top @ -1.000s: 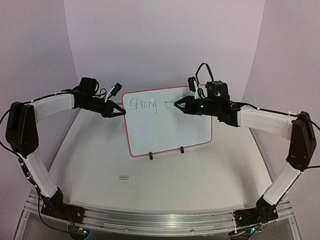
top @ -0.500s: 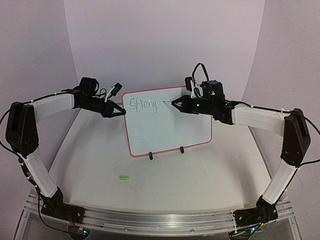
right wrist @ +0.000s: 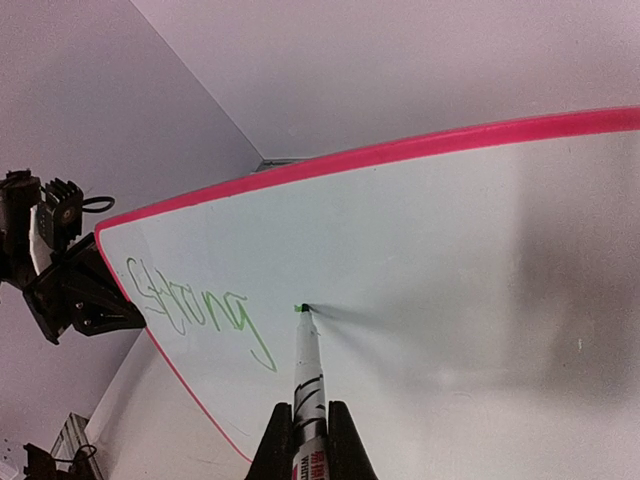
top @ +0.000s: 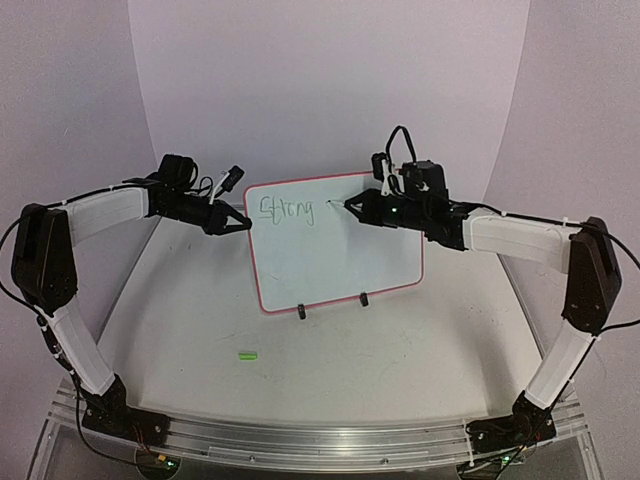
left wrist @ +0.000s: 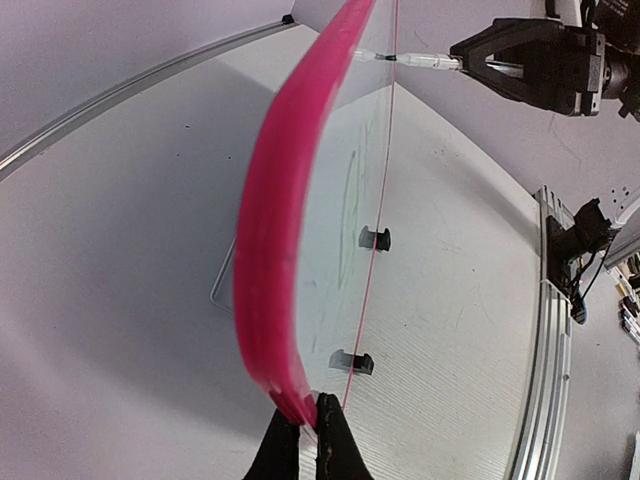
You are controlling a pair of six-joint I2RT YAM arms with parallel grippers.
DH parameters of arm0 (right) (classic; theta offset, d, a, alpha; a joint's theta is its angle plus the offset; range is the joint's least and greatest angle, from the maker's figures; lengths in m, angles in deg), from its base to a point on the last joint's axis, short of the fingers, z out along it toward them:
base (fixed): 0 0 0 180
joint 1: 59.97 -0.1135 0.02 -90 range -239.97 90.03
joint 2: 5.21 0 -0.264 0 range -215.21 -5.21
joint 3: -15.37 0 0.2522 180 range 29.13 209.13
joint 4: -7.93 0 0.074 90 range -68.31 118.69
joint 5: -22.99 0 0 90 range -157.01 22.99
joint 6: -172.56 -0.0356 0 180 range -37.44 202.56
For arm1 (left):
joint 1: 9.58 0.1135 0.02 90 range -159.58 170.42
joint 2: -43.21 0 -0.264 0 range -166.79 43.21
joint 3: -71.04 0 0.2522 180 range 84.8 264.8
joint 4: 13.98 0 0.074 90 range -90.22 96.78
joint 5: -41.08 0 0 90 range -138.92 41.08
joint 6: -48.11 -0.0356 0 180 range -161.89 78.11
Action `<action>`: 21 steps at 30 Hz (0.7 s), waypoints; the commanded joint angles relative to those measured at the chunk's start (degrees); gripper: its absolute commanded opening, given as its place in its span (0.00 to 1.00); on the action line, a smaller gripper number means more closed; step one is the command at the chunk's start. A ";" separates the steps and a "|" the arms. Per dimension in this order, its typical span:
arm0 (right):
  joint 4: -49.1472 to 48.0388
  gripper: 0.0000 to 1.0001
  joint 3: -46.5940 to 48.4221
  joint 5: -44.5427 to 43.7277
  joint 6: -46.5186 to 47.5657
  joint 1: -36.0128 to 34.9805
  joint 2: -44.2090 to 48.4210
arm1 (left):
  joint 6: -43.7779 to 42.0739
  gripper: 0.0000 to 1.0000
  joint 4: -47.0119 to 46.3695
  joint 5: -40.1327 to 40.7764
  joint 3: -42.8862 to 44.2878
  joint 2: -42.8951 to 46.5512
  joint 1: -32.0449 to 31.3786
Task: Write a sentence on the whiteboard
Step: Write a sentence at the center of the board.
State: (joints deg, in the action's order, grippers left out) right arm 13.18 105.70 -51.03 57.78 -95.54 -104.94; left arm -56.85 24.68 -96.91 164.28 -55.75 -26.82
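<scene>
The whiteboard point(top: 340, 250) stands upright on two black clip feet, white with a pink-red frame point(left wrist: 270, 260). Green writing reading "Strong" point(right wrist: 195, 310) runs along its upper left. My left gripper point(top: 243, 222) is shut on the board's left frame edge point(left wrist: 300, 410). My right gripper point(top: 352, 208) is shut on a white marker point(right wrist: 306, 385), its green tip point(right wrist: 301, 308) touching the board just right of the written word. In the left wrist view the marker point(left wrist: 420, 61) meets the board near the top.
A small green marker cap point(top: 247, 354) lies on the table in front of the board. A wire stand point(left wrist: 222, 285) props the board from behind. The metal rail point(top: 300, 440) runs along the near edge.
My right gripper has moved slightly left with the marker, bringing its tip onto the board right of the word. The left gripper and board have stayed still.
</scene>
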 commanded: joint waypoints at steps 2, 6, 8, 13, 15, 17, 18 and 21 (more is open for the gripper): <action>-1.16 0.00 -0.85 -5.14 -0.41 0.36 2.74 | -4.21 0.00 3.40 4.81 -0.34 -1.25 -1.62; -0.94 0.00 -1.16 -5.47 -0.43 0.41 3.33 | -4.21 0.00 3.43 4.85 -0.39 -1.15 -1.67; -0.81 0.00 -1.31 -5.41 -0.44 0.37 3.67 | -4.24 0.00 3.45 4.82 -0.38 -1.15 -1.66; -0.95 0.00 -1.61 -2.78 0.20 0.40 5.13 | -4.23 0.00 3.51 4.91 -0.38 -0.96 -1.69; -1.35 0.00 -1.67 -1.18 0.24 0.40 5.97 | -4.24 0.00 3.56 4.91 -0.37 -0.78 -1.66; -2.07 0.00 -1.85 0.11 0.09 0.39 6.76 | -4.25 0.00 3.57 4.90 -0.39 -0.67 -1.70; -2.25 0.00 -1.82 0.43 0.02 0.36 7.09 | -4.23 0.00 3.56 4.92 -0.41 -0.58 -1.75; -2.38 0.00 -0.94 1.26 0.20 0.39 6.87 | -4.25 0.00 3.54 4.92 -0.38 -0.50 -1.76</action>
State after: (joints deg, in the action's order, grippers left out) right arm 13.02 104.00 -51.94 57.65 -95.32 -100.65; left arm -57.07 24.71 -96.93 164.28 -55.75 -27.06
